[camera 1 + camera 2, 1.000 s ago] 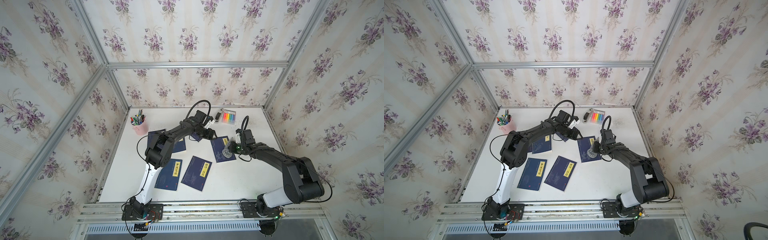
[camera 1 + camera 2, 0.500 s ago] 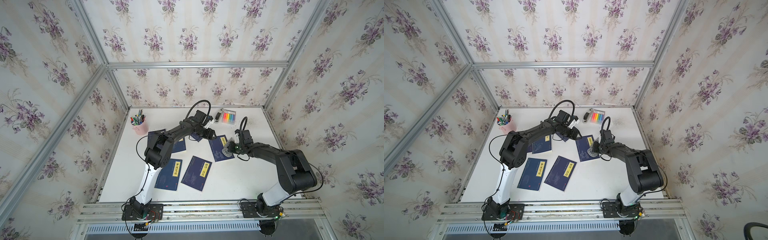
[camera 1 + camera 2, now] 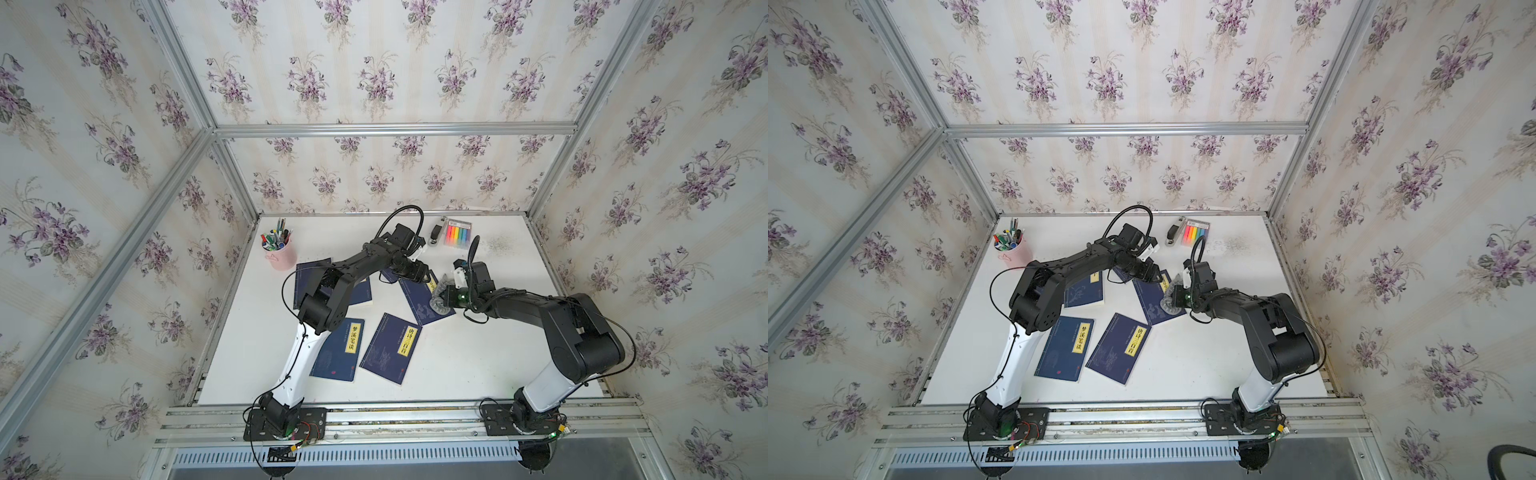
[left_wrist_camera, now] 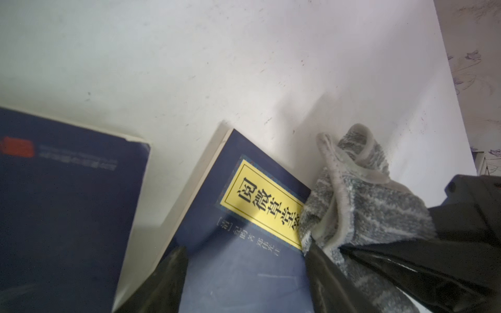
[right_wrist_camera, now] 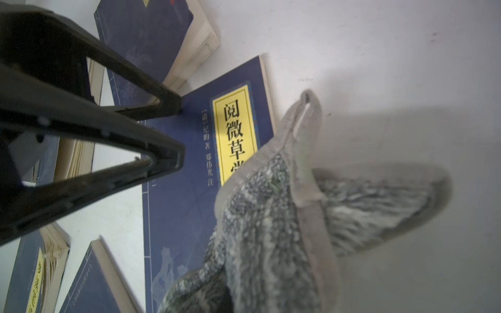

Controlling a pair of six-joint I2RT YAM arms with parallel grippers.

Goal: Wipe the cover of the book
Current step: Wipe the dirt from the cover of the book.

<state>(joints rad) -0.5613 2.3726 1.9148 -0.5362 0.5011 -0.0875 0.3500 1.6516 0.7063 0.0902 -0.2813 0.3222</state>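
A dark blue book (image 3: pixel 419 305) (image 3: pixel 1152 307) with a yellow title label lies slanted on the white table, right of centre. My left gripper (image 3: pixel 422 272) (image 3: pixel 1152 274) (image 4: pixel 244 260) is open, its two fingers (image 5: pixel 170 160) coming down over the cover (image 4: pixel 211 222) at the book's far end. My right gripper (image 3: pixel 444 298) (image 3: pixel 1177 300) is shut on a crumpled grey cloth (image 3: pixel 436 305) (image 4: pixel 366 203) (image 5: pixel 271 216). The cloth lies on the cover's right edge (image 5: pixel 184 203) and hides part of the label. It also hides part of the right jaws.
Five more blue books lie nearby: two side by side near the front (image 3: pixel 336 351) (image 3: pixel 390 347), three under the left arm (image 3: pixel 328 282). A pink pen cup (image 3: pixel 279 253) stands at the back left. A highlighter pack (image 3: pixel 458 235) and a small black stapler (image 3: pixel 436 232) lie at the back.
My right gripper has slid the cloth leftward over the cover, closer to the left gripper, and its elbow has swung. The left arm has come down a little.
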